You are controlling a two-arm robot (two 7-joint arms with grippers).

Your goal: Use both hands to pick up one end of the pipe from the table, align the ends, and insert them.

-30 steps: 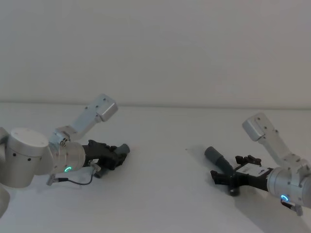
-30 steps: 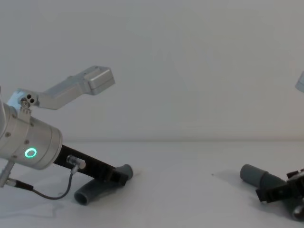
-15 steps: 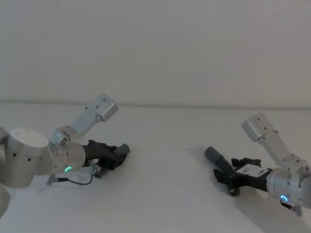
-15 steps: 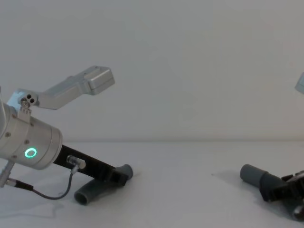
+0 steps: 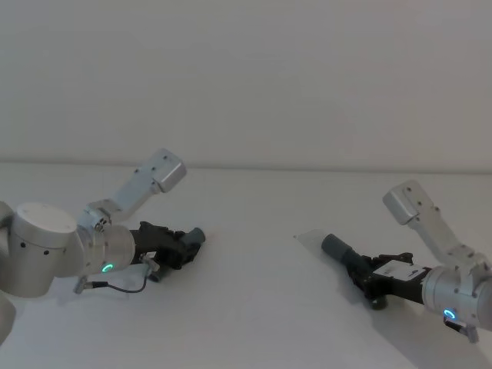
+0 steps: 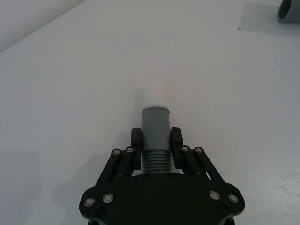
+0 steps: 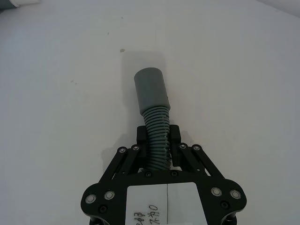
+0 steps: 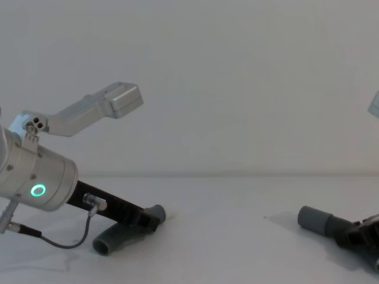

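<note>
On the white surface (image 5: 254,300), well apart, both hose pieces lie gripped. My left end effector (image 6: 156,140) is clenched on the left hose piece (image 6: 155,157) just behind its cuff (image 6: 155,117), and my right end effector (image 7: 158,137) on the corrugated part of the right hose piece (image 7: 151,91). Pickup is in hand, I judge. Next I must lift both, turn the cuffs face to face and line them up.

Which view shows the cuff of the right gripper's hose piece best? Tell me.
Right wrist view: the cuff stands whole, just beyond the right gripper. Head and chest views show it small and side-on; left wrist view catches just its end.
</note>
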